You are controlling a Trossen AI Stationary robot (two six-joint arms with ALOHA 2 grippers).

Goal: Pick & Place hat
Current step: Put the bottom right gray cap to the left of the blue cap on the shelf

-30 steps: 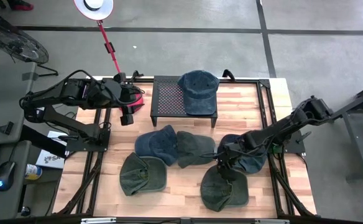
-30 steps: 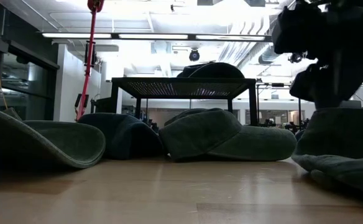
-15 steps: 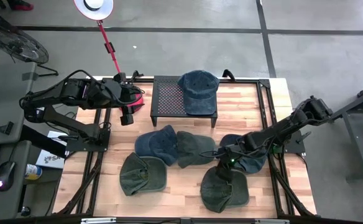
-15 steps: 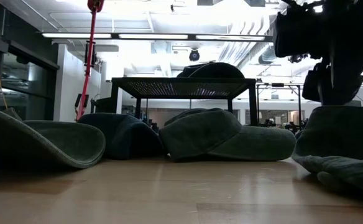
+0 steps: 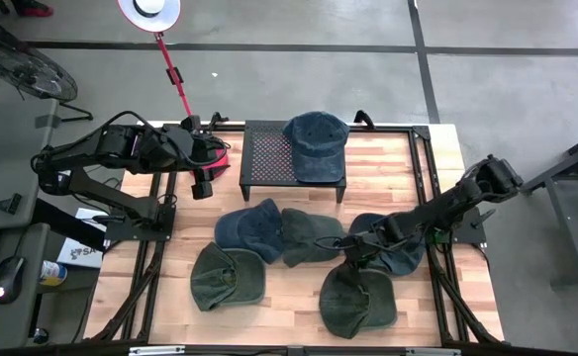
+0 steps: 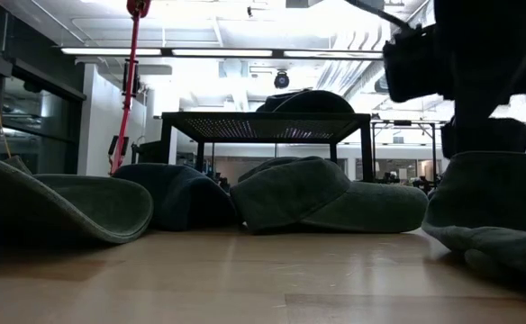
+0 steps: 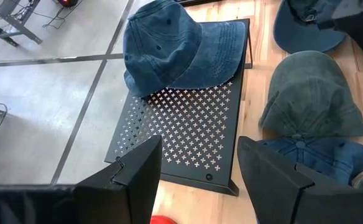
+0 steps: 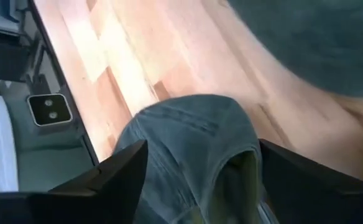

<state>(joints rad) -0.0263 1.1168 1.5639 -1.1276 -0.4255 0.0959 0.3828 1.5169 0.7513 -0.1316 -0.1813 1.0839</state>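
Note:
Several caps lie on the wooden table. A blue cap [image 5: 317, 146] rests on the black perforated stand [image 5: 269, 158] at the far side. My right gripper [image 5: 346, 251] is low at the near right, open, tilted down over a green cap [image 5: 358, 297]. Its fingers stand on either side of that cap's raised edge [image 8: 194, 143]. Another blue cap [image 5: 400, 252] lies under the right arm. My left gripper [image 5: 202, 184] hangs open above the table's far left with nothing between its fingers [image 7: 138, 174]. My right gripper straddles the green cap's raised edge [image 8: 169, 130], slanting down from the table's right. I cannot tell whether either finger touches the cloth. The cap lies on the table.
A blue cap [image 5: 249, 227] and a green cap [image 5: 309, 235] overlap mid-table, and one more green cap [image 5: 228, 275] lies near left. Metal rails [image 5: 437, 287] run along the table's sides. A red pole [image 5: 175, 74] stands behind the far left corner.
My right gripper has rolled about its own pointing line and shifted slightly toward the table's left, staying low over the green cap. The caps lie where they were.

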